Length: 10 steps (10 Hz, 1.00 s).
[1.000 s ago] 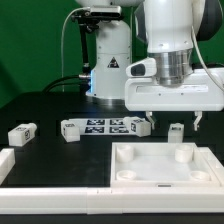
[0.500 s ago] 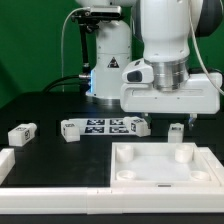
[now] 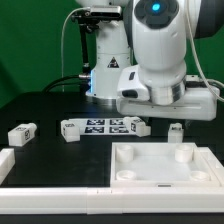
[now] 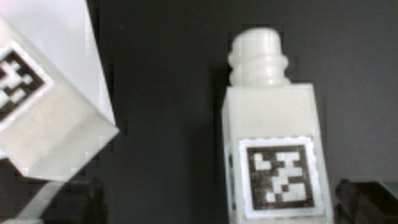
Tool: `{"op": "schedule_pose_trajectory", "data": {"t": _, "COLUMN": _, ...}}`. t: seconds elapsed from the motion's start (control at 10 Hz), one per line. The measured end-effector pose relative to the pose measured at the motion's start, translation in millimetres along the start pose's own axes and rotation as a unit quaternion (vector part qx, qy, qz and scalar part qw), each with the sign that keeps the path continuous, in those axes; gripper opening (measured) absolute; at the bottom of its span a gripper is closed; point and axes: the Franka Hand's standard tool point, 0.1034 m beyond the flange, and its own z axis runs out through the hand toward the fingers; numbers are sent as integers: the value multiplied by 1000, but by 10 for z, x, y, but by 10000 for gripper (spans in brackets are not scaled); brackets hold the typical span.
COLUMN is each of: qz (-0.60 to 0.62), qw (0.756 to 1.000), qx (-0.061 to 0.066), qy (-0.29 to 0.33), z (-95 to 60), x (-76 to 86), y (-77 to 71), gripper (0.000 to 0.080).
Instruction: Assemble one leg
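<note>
A leg [image 4: 270, 140], a small white block with a knobbed end and a square tag, lies on the black table between my open fingers, whose dark fingertips [image 4: 64, 198] show on either side of it. My gripper [image 4: 217, 200] holds nothing. In the exterior view the gripper [image 3: 165, 118] hangs low over the table, just behind the tray and close to a leg [image 3: 177, 130]. Two more legs lie at that view's left, one near the edge [image 3: 22, 132] and one beside the marker board [image 3: 70, 129].
The large white tray with corner sockets [image 3: 128, 160] lies in front. The marker board [image 3: 105, 126] lies behind it. White rails run along the front [image 3: 60, 203] and left [image 3: 5, 163]. Another white tagged piece [image 4: 45, 95] sits close beside the leg.
The arm's wrist has turned and tilted, and the hand has shifted slightly toward the exterior view's left. The parts on the table have not moved.
</note>
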Motion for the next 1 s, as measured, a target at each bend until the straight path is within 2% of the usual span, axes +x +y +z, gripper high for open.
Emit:
{"op": "schedule_pose_trajectory", "data": {"t": 0.3, "qz": -6, "qw": 1000, "qx": -4, "qy": -13, "z": -39, "x": -43, "y": -192, "gripper": 649}}
{"op": "schedule_pose_trajectory", "data": {"t": 0.6, "qz": -19, "qw": 1000, "qx": -2, "qy": -14, "z": 60, "x": 9, "y": -146, "gripper": 649}}
{"op": "schedule_pose_trajectory", "data": {"t": 0.8, "qz": -21, "qw": 1000, "qx": -5, "qy": -11, "z": 195, "x": 35, "y": -129, "gripper": 649}}
{"op": "schedule_pose_trajectory", "data": {"t": 1.0, "qz": -25, "qw": 1000, "qx": -11, "qy": -11, "z": 290, "x": -8, "y": -156, "gripper": 649}}
